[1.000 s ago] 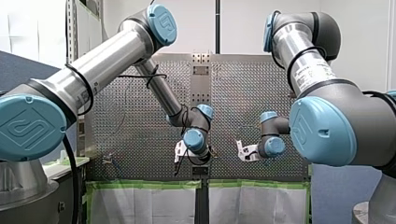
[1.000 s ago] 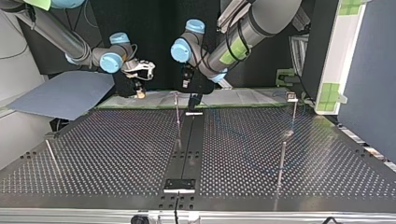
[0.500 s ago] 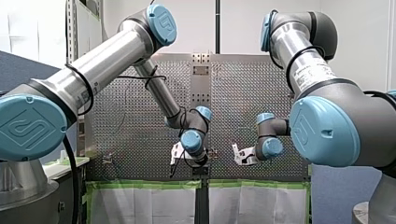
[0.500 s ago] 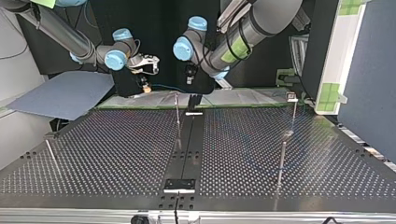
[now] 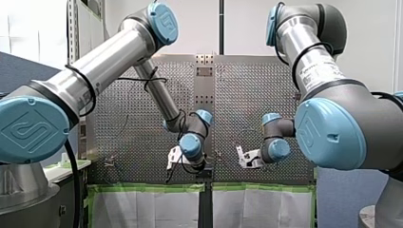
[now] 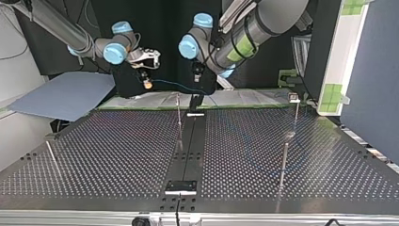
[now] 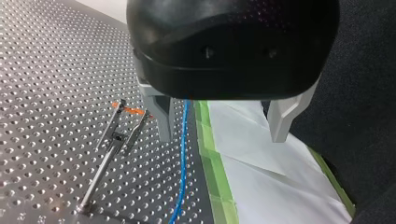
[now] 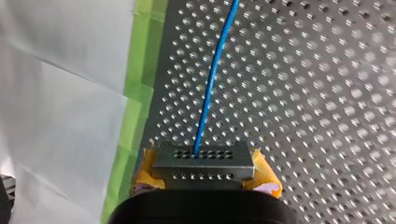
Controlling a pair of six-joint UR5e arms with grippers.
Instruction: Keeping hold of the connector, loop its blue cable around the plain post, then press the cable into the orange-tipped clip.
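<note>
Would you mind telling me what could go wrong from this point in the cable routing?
1. My left gripper is open, and the blue cable passes close by one finger, ungripped; it might slip away during the loop.
2. The orange-tipped clip stands just beside that finger, so a sideways move might knock it.
3. Tension in the cable could tug the connector from my right gripper's yellow pads.

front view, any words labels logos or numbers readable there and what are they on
Nothing in this view can be quoted as text.
Label on my right arm: dark print, too small and blurred to read.
Blue cap on my left arm: an embossed logo mark, no legible letters; the other blue caps that face the camera look the same.
</note>
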